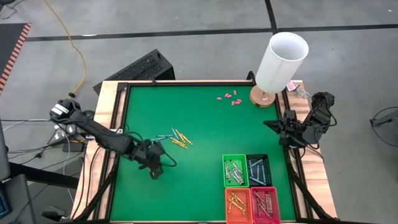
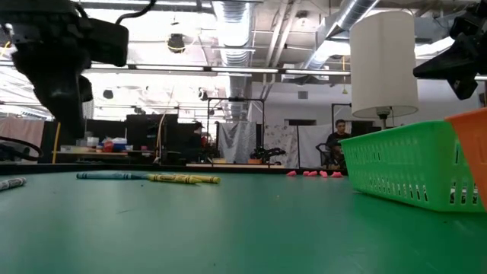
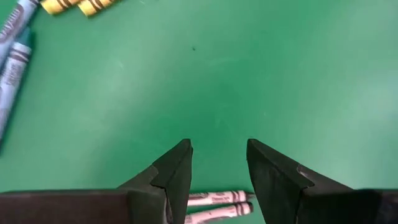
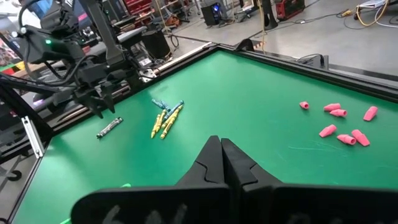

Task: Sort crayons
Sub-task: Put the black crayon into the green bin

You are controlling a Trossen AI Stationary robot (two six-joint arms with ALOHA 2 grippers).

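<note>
Right now the left end effector hovers, fingers apart, over two grey-white crayons on the table; light, stiff and prone to rolling, they're best pinched mid-length. Right end effector waits shut

I see a matt green felt-like table top with a pale bare-wood rim. Crayons look waxy under printed paper wraps. Green basket is perforated, slightly glossy plastic. Left gripper fingers are dull black plastic. Pink pieces look matt, rubbery.
</note>
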